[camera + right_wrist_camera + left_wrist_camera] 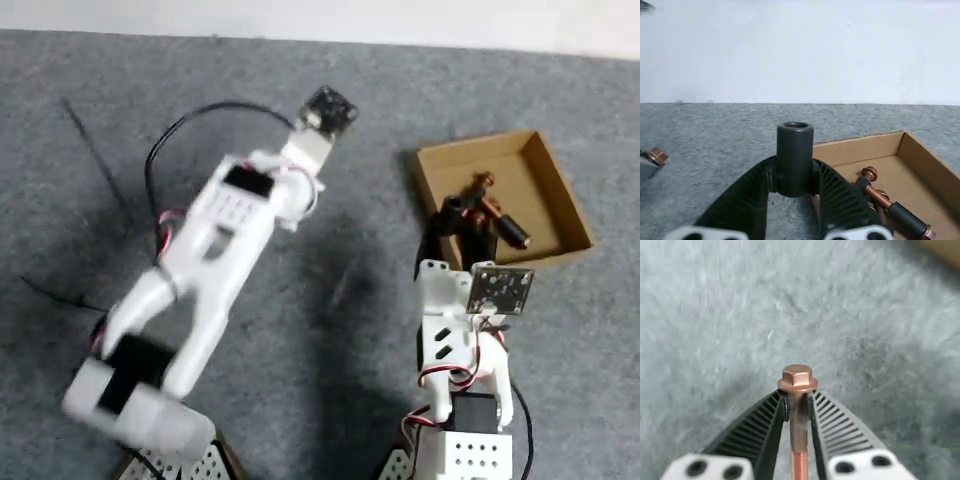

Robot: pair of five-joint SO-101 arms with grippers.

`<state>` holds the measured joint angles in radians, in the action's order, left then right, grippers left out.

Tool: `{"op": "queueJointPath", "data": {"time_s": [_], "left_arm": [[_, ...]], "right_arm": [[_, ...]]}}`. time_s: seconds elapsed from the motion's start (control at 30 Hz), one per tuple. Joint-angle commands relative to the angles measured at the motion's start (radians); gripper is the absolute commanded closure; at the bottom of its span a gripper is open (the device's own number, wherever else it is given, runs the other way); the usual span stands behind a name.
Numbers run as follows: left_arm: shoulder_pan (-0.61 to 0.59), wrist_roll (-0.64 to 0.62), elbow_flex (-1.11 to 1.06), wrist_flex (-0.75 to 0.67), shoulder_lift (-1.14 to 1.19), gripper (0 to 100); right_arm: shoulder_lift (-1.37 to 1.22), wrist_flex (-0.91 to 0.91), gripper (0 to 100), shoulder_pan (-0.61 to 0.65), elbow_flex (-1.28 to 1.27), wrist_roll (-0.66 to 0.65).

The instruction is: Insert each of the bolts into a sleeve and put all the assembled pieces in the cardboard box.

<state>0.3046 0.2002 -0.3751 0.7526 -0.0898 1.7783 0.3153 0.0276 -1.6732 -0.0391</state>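
Observation:
My left gripper (pixel 797 397) is shut on a copper bolt (pixel 798 379), whose hex head stands just past the fingertips over grey carpet. My right gripper (pixel 795 172) is shut on a black sleeve (pixel 795 155), held upright with its open end up. In the high view the sleeve (pixel 455 210) hangs at the near left edge of the cardboard box (pixel 555 195). Assembled bolt-and-sleeve pieces (pixel 887 200) lie inside the box (pixel 860 147). The right wrist view also catches the bolt's head (pixel 657 155), far off to the side of the sleeve.
Grey carpet covers the table up to a white wall at the back. The left arm (pixel 230 230) stretches diagonally over the table's left half, with a black cable (pixel 175 130) looping beside it. The right arm's base (pixel 465 440) sits at the near edge.

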Motion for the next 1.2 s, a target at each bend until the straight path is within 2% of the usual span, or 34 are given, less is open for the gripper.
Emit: {"op": "queueJointPath", "data": {"time_s": [0.0,0.17,0.3,0.53,0.63,0.73,0.83,0.97,1.17], "left_arm": [[0.047,-0.012,-0.217,-0.175,-0.3,99],[0.05,-0.031,-0.444,-0.344,-0.547,99],[0.035,-0.199,-0.55,-0.428,-0.7,99],[0.056,-0.456,-0.564,-0.431,-0.854,99],[0.084,-0.583,-0.561,-0.431,-0.895,99],[0.116,-0.703,-0.562,-0.431,-0.935,99],[0.13,-0.717,-0.564,-0.431,-0.967,99],[0.142,-0.724,-0.561,-0.442,-0.993,99],[0.22,-0.729,-0.684,-0.614,-1.02,99]], "right_arm": [[0.024,-0.058,99.2,0.058,-0.093,-0.012],[0.016,-0.07,99.2,0.096,-0.099,-0.012],[0.016,-0.068,99.2,0.159,-0.099,-0.012],[0.015,-0.068,99.2,0.176,-0.101,-0.012],[0.015,-0.035,99.2,0.228,-0.101,-0.02],[0.015,0.007,99.2,0.292,-0.101,-0.15],[0.015,0.024,99.2,0.325,-0.101,-0.249],[0.015,0.025,99.2,0.331,-0.101,-0.25],[0.015,0.045,99.2,0.349,-0.101,-0.255]]}}
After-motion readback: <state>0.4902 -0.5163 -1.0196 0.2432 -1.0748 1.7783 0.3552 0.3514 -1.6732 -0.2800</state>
